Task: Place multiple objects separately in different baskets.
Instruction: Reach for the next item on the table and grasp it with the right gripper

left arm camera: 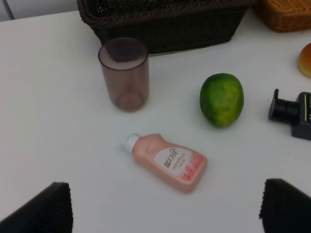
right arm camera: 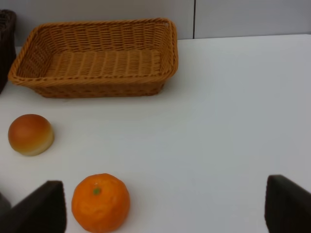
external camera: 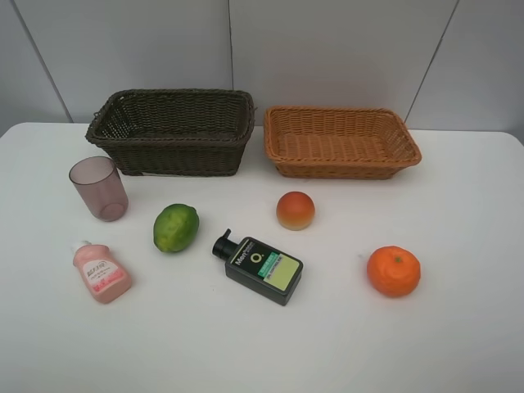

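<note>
The dark brown basket and the orange-tan basket stand side by side at the back, both empty. In front lie the mauve cup, upright, the pink soap bottle, the green lime-like fruit, the dark green bottle lying flat, the peach-like fruit and the tangerine. My left gripper is open and empty, held back from the soap bottle, the cup and the lime. My right gripper is open and empty, with the tangerine near one fingertip. Neither arm shows in the exterior view.
All things rest on a white table against a grey panelled wall. The two baskets nearly touch at the middle of the back. The peach lies between the tangerine and the orange-tan basket.
</note>
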Robot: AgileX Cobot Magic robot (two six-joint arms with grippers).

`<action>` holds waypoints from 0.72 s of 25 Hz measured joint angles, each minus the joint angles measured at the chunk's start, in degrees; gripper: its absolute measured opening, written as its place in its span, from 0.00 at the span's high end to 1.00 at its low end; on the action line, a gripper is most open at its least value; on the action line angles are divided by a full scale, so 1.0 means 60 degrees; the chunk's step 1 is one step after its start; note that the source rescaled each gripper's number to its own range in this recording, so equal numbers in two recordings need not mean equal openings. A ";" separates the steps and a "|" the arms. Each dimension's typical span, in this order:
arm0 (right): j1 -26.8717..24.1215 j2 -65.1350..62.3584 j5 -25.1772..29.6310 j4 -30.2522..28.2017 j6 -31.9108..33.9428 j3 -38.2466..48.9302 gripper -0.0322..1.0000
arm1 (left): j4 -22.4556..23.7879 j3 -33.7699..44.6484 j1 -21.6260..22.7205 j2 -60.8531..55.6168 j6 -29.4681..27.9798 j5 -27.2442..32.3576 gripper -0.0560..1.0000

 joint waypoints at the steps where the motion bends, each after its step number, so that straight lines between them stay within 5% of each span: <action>1: 0.0000 0.0000 0.0000 0.0000 0.0000 0.0000 0.31 | 0.0000 0.0000 0.0000 0.0000 0.0000 0.0000 0.00; 18: 0.0000 0.0000 0.0000 0.0000 0.0000 0.0000 0.31 | 0.0000 0.0000 0.0000 0.0000 0.0000 0.0000 0.00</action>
